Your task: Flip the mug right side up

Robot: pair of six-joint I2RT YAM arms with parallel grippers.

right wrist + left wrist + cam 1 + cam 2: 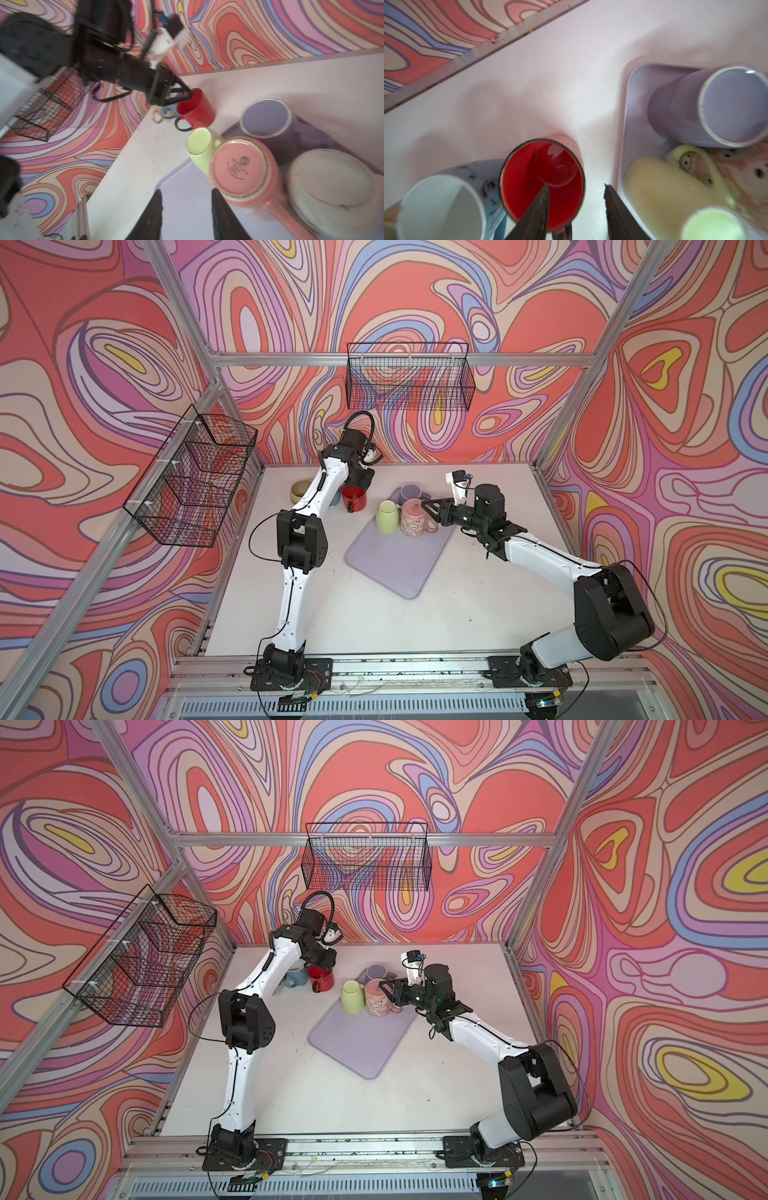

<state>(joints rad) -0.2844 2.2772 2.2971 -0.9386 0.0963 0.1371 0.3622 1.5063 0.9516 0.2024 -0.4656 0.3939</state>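
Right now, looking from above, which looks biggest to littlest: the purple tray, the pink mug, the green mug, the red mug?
1. purple tray
2. pink mug
3. green mug, nearly alike with pink
4. red mug, unsure: the left arm hides part of it

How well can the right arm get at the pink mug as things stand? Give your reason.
Probably yes. The right arm has its jaws apart and empty, right beside the upside-down pink mug, with nothing lying between them.
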